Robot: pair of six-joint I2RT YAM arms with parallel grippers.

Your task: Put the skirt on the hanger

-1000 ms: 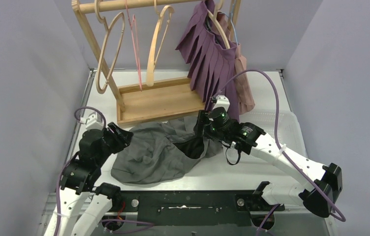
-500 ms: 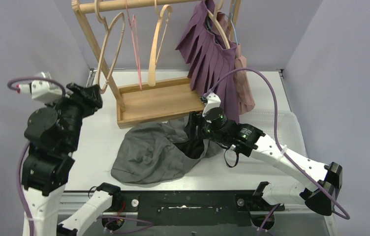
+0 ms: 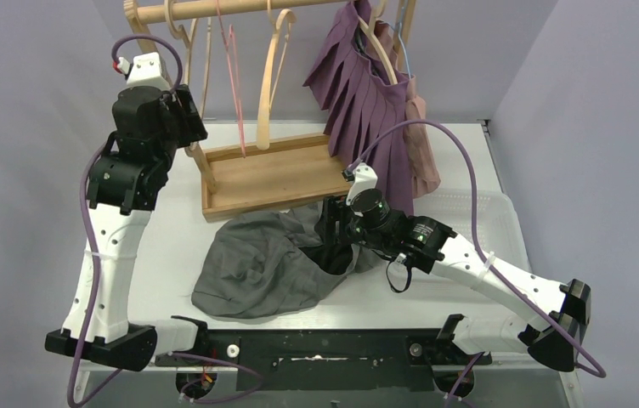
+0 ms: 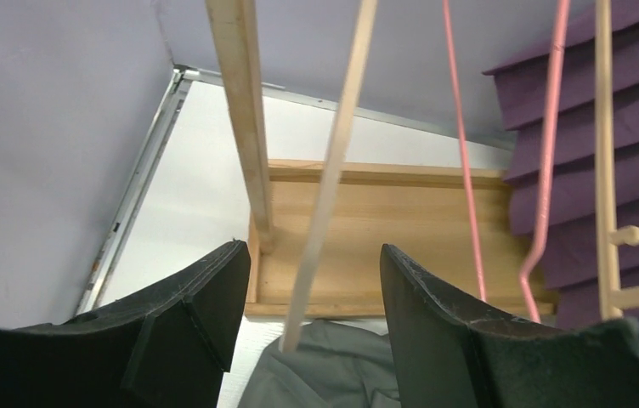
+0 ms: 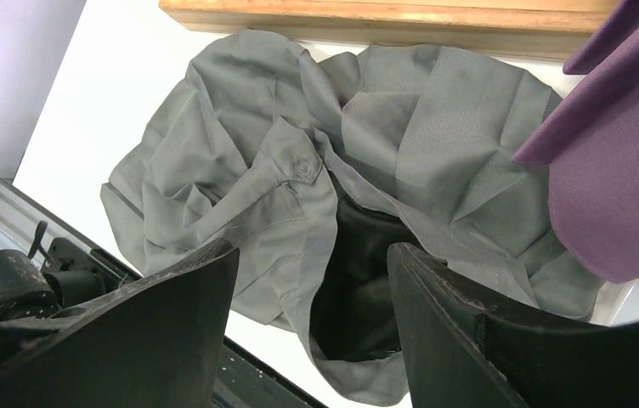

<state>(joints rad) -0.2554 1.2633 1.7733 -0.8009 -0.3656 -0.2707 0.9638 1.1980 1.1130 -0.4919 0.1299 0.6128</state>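
- The grey skirt (image 3: 252,268) lies crumpled on the table (image 3: 163,255), low and centre in the overhead view. It is on no hanger, so the task looks barely started.
- The right gripper (image 5: 314,255) hangs well above the skirt with its jaws spread and nothing in them. The button (image 5: 303,167) and the dark waist opening (image 5: 359,280) sit below it, probably because the waistband is the firm edge to pinch.
- Just beyond the cloth is the rack's wooden base (image 3: 269,174), whose front edge touches or slightly overlaps the skirt.
- In the upper left of the overhead view, the left gripper (image 4: 312,255) is raised to the rack with its jaws apart and empty. A wooden hanger (image 4: 329,170) runs down the gap between them, beside the rack post (image 4: 244,110). It seems lined up to take that hanger, though I cannot tell whether the hanger is inside the jaws or just beyond them.
- Farther right hang a pink hanger (image 4: 545,170) and a purple pleated skirt (image 3: 367,93), which already occupies its own hanger.
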